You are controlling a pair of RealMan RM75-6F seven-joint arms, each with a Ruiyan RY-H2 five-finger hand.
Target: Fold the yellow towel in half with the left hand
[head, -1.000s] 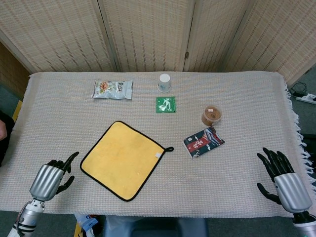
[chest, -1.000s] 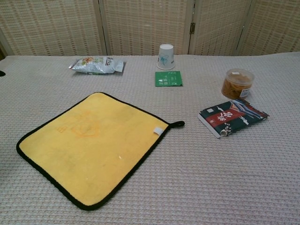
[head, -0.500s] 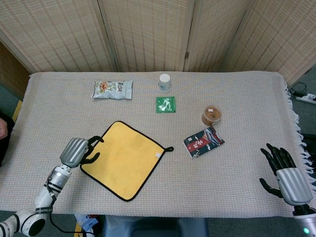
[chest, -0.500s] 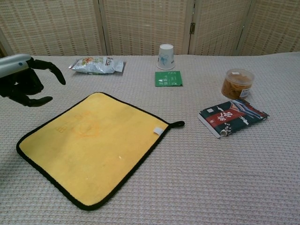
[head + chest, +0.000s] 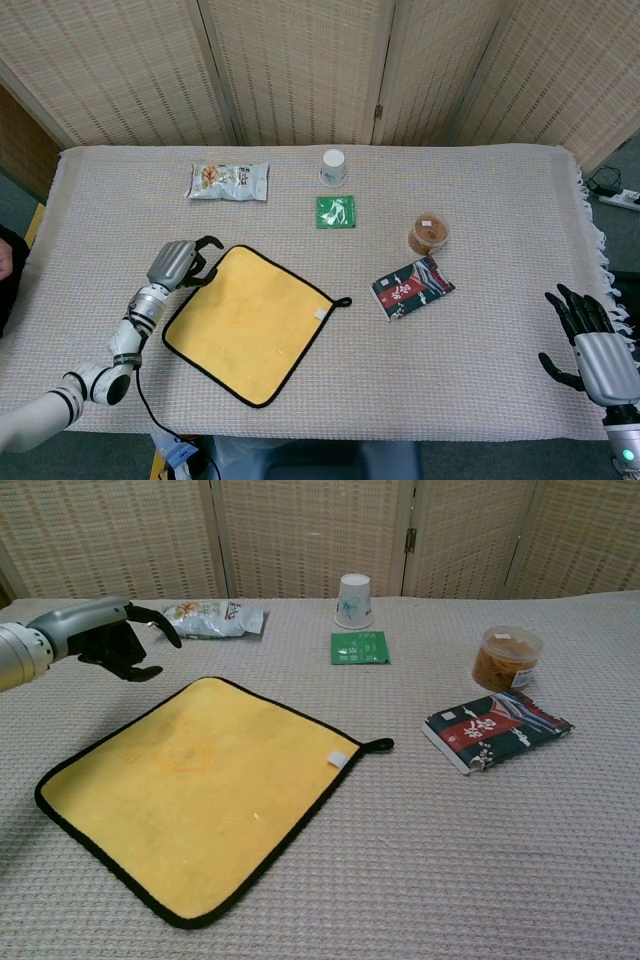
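On the table (image 5: 480, 180), the yellow towel (image 5: 250, 320) lies flat; left hand (image 5: 180, 264) hovers empty, fingers spread

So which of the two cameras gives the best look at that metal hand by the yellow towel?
The chest view: the left hand shows large and side-on, fingers apart, holding nothing, just beyond the yellow towel. The head view shows the same hand small, from above, at the towel's far-left edge.
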